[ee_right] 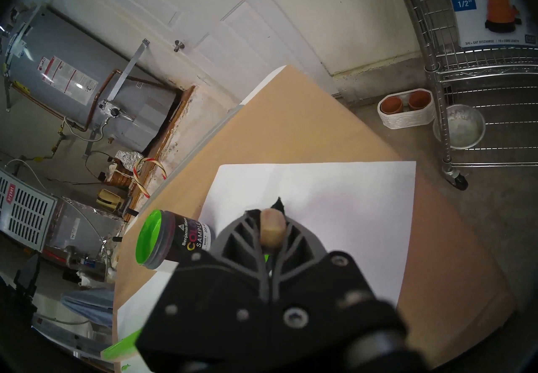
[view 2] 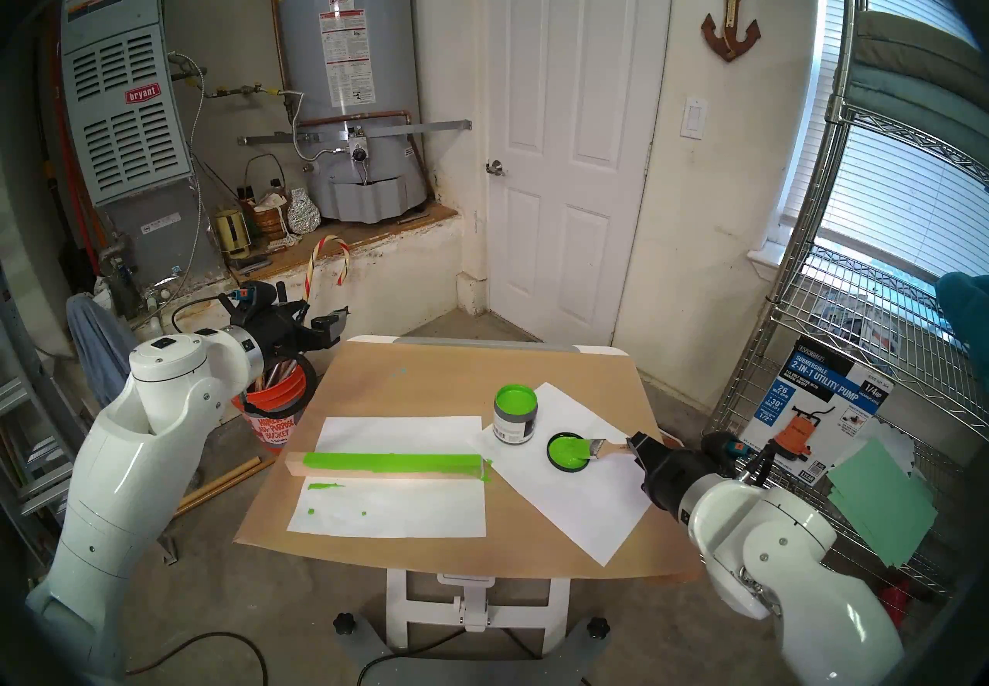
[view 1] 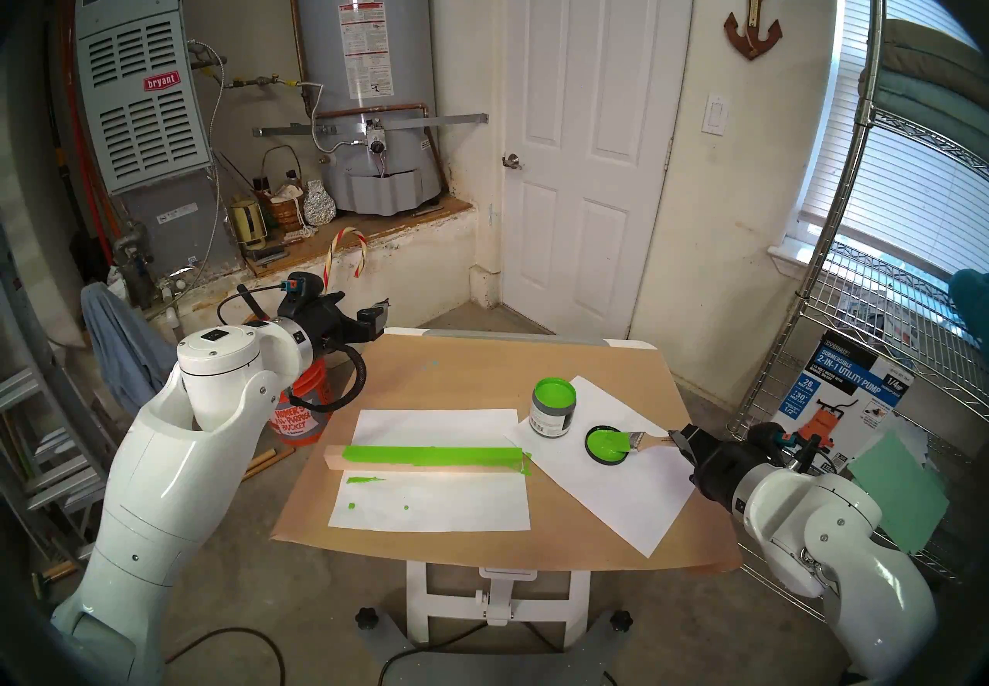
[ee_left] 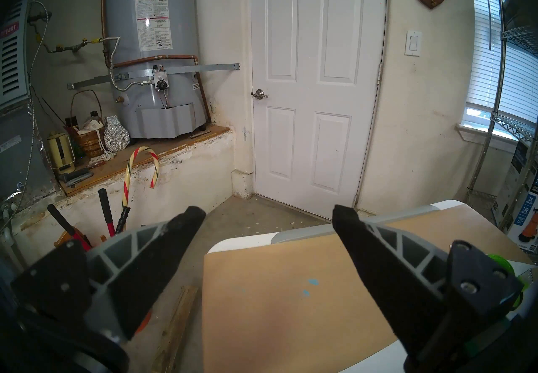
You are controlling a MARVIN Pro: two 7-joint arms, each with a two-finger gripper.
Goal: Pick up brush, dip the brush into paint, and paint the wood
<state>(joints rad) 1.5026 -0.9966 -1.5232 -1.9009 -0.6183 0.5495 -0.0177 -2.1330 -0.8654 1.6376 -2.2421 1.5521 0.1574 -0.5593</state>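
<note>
Between right pincer (view 1: 675, 439) fingers: brush (view 1: 642, 440)

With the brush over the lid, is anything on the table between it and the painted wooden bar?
Nothing visible: between the green-bristled brush over the black lid and the pale wooden bar lies only white paper; the paint can stands farther back.

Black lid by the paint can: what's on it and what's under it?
On the lid: a pool of green paint, with the brush bristles over its right edge, handle clamped in the right gripper. Under it: the angled white paper sheet; the patch directly beneath is covered.
</note>
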